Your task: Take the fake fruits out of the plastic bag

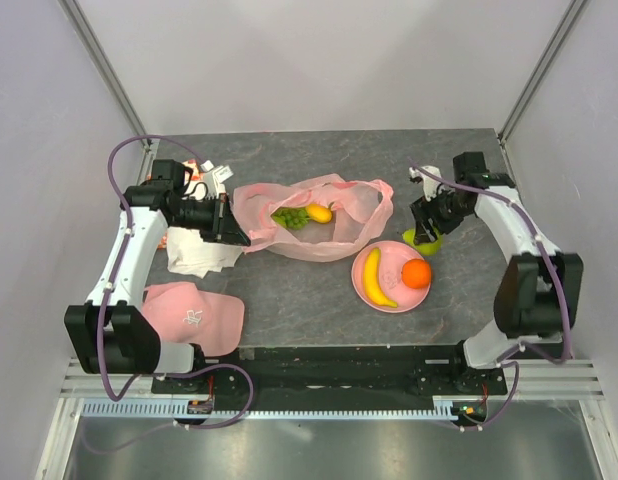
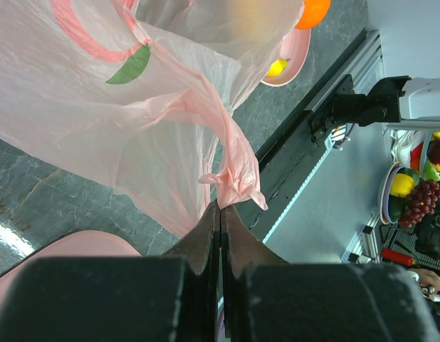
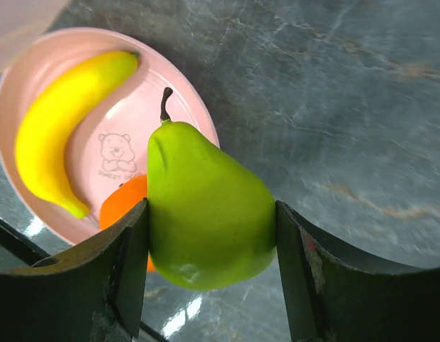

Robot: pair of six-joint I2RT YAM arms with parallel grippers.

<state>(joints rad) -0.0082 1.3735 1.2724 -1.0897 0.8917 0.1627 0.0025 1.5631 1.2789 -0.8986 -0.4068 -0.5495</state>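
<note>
1. The left gripper, jaws pressed together, pinches the plastic bag by its edge.
2. The right gripper has its jaws clamped on a green pear, just beside the plate.
3. Next, probably: set the pear on the plate. A yellow fruit lies bagged.

Lab; white-walled booth, aluminium rails
</note>
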